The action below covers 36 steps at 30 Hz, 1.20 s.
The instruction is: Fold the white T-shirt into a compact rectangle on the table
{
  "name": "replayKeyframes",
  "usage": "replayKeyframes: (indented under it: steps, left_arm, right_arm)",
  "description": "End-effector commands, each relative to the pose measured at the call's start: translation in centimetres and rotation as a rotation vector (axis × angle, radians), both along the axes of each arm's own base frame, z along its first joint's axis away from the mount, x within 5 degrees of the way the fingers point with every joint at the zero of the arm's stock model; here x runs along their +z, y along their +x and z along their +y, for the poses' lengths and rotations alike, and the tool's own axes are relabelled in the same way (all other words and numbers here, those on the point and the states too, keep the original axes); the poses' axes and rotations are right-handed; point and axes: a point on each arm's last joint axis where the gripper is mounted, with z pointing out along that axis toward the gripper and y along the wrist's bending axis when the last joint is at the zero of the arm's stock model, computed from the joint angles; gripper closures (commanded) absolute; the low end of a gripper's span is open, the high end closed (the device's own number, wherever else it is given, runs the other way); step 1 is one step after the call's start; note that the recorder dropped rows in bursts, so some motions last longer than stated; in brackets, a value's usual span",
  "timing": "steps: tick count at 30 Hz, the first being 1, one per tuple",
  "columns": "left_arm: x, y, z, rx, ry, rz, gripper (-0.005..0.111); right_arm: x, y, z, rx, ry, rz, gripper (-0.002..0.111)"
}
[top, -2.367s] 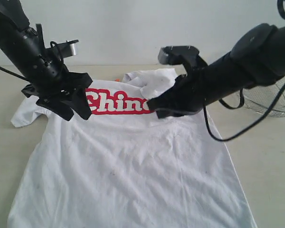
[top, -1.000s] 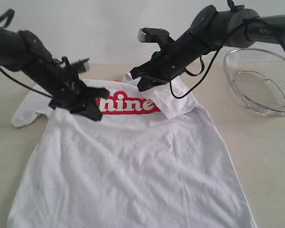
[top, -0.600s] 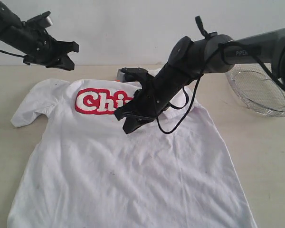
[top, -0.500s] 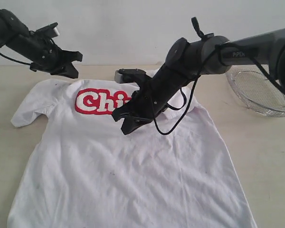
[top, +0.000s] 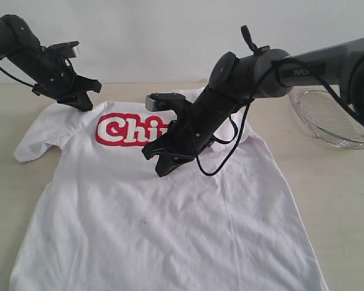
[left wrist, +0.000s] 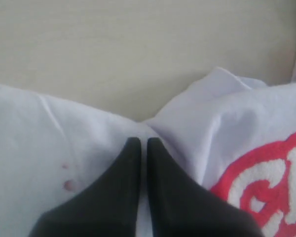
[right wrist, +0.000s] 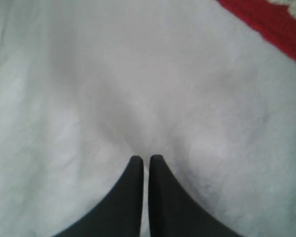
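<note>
Since half a second ago the left arm has dipped toward the shirt's shoulder, while the right arm has hardly shifted from its place on the chest.

Exterior view: the white T-shirt [top: 170, 230] lies spread front up on the counter [top: 346, 206], collar toward the far edge and hem toward the near edge. The red lettering [top: 124, 129] shows on the chest, and the right arm covers part of it. The left end effector [top: 82, 104] sits low at the shirt's shoulder, on the far left side of the counter. The right end effector [top: 162, 168] points down at the chest just below the lettering, near the middle of the garment. A wire-mesh basket [top: 333, 115] stands apart from the shirt, toward the counter's far right corner.

Left wrist view: the left end effector [left wrist: 139, 143] has its jaws pressed together, with only a thin slit between them. The tips lie over the shirt's edge, where white cloth meets bare counter. Small reddish spots [left wrist: 67, 185] mark the fabric beside them. Whether any cloth is caught cannot be told.

Right wrist view: the right end effector [right wrist: 144, 158] is also pressed together, tips down on plain white cloth. Soft creases run toward the tips. Whether they pinch the fabric cannot be told.
</note>
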Motion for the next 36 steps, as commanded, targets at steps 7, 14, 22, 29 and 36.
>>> replayKeyframes:
  steps: [7, 14, 22, 29, 36]
  left_arm:
    - [-4.0, -0.8, -0.5, -0.042, -0.029, 0.16, 0.102]
    - [-4.5, -0.3, -0.3, -0.003, -0.011, 0.117, 0.102]
    - [-4.8, 0.2, 1.5, 0.108, 0.136, 0.081, 0.102]
    - [-4.8, 0.6, 3.6, 0.241, 0.185, 0.062, 0.102]
    - [-4.3, 0.6, 2.2, 0.166, 0.055, 0.056, 0.102]
  right_arm:
    - [0.0, -0.1, 0.0, -0.001, 0.0, 0.001, 0.108]
    - [0.0, -0.1, 0.0, 0.001, -0.001, 0.003, 0.108]
    - [0.0, -0.1, 0.0, 0.003, -0.001, 0.006, 0.108]
    - [0.2, 0.4, -0.1, -0.038, 0.0, -0.032, 0.108]
    - [5.4, 4.7, -2.1, -0.227, 0.057, -0.29, 0.108]
